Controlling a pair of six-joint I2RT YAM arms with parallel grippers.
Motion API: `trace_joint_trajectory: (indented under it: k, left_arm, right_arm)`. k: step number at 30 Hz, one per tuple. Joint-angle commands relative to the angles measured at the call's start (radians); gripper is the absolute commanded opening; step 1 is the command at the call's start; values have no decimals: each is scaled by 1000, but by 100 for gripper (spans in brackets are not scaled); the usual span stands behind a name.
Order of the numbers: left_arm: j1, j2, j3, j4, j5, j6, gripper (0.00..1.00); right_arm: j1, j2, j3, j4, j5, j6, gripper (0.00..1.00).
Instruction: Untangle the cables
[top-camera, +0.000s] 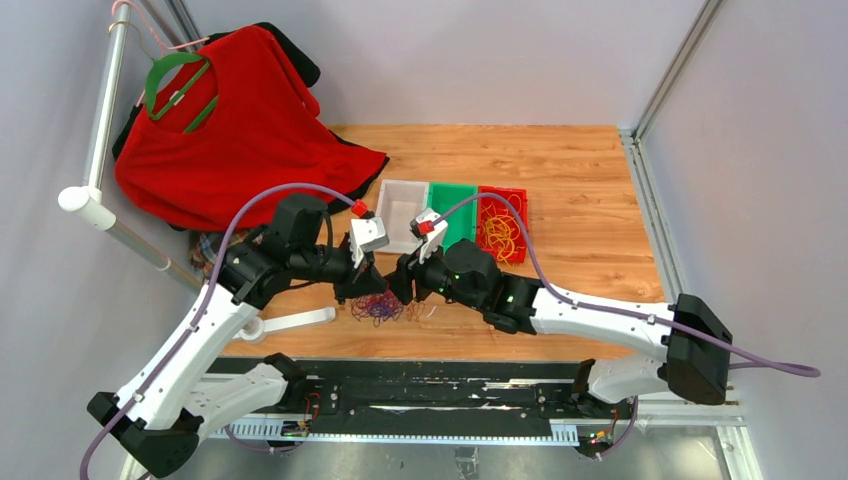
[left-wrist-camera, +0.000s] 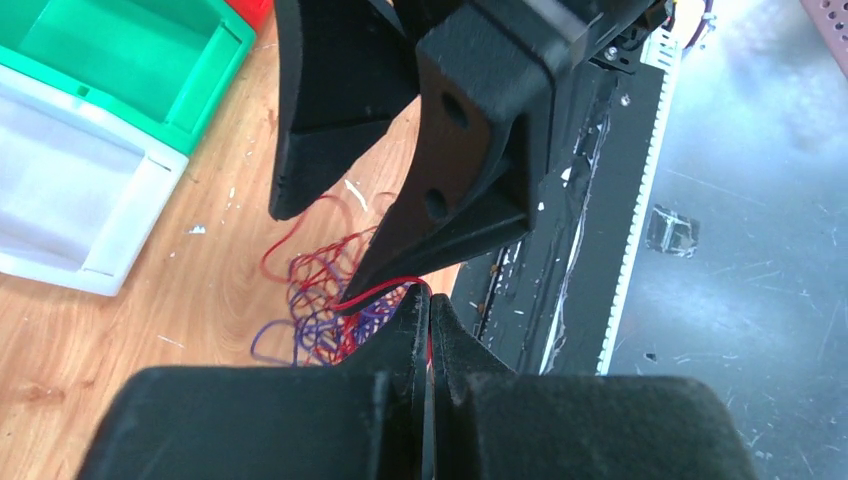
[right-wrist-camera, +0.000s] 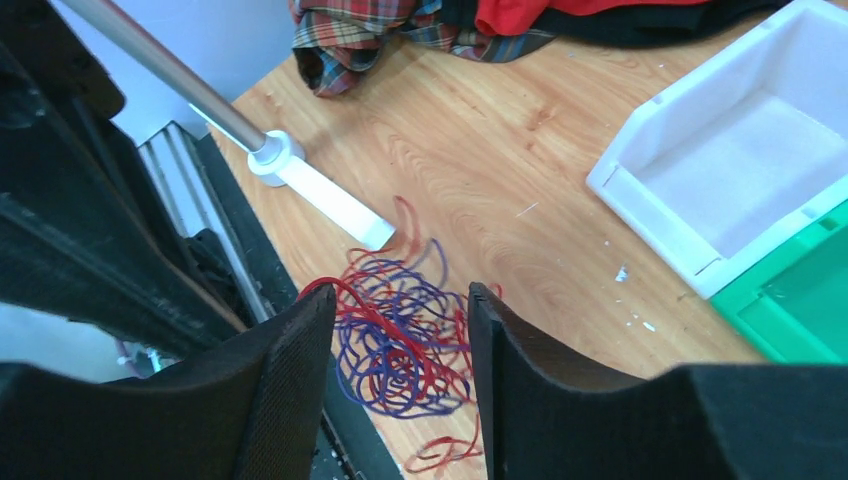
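Near the front edge of the table (top-camera: 590, 250), the cables (top-camera: 380, 308) lie knotted between the left gripper (left-wrist-camera: 428, 300), clamped on one red strand (left-wrist-camera: 385, 288), and the right gripper (right-wrist-camera: 400, 300), fingers parted above; pulling may tighten the knot or drag it off.

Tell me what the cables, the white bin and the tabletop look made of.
The cables: probably thin plastic-coated wire; red and purple strands holding springy curls. The white bin: moulded plastic, smooth walls, rounded rim. The tabletop: wood or wood-look laminate, visible grain.

left pincer (left-wrist-camera: 430, 302) closed on cables (left-wrist-camera: 318, 292), wooden table (left-wrist-camera: 150, 330)
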Motion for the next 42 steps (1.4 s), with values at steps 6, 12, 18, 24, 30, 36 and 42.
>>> trace_joint_trajectory:
  k: [6,12,18,24,30,36,42]
  left_arm:
    - [0,36,78,-7,51,-28,1]
    - [-1,37,109,-6,101,-47,0]
    - [0,29,170,-8,145,-47,1]
    - [0,41,243,-26,125,-26,0]
    - [0,41,314,-32,79,9,0]
    - [0,60,435,-49,26,46,1]
    - [0,92,583,-49,-53,76,0]
  right_arm:
    - [19,61,43,86,148,2,61]
    - [18,128,54,92,198,9,62]
    - [4,166,-24,117,243,49,62]
    - [-9,140,-125,142,258,97,62]
    - [-20,100,-237,169,283,146,61]
    - [-34,75,-328,184,292,192,58]
    - [-36,80,-395,204,295,225,57]
